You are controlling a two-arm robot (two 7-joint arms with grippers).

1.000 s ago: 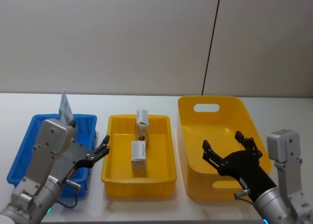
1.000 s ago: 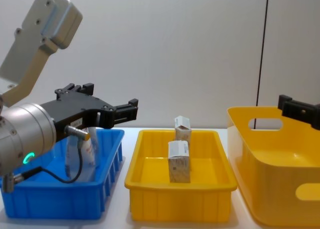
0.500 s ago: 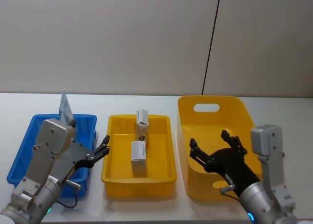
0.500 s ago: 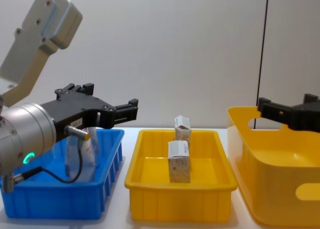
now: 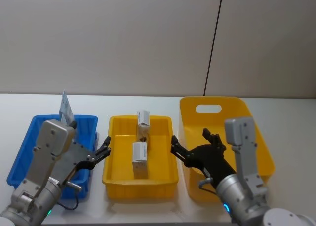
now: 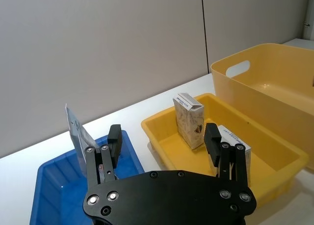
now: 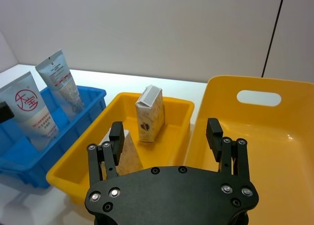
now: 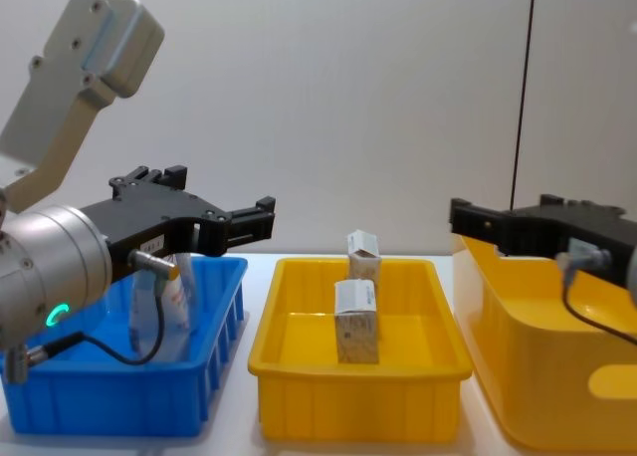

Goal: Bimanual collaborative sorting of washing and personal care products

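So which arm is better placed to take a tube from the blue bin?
Likely left: the left gripper hangs open over the blue bin's right edge, beside the tubes. The right gripper is far off, past the middle tray.

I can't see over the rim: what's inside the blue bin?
A whitish tube with a red logo and a second tube stand in the blue bin. The left gripper hides part of its floor.

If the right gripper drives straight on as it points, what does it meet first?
Probably the farther upright carton in the shallow yellow tray; the open right gripper aims across it, the nearer carton off by one finger. Depth uncertain. Left gripper hovers by the blue bin.
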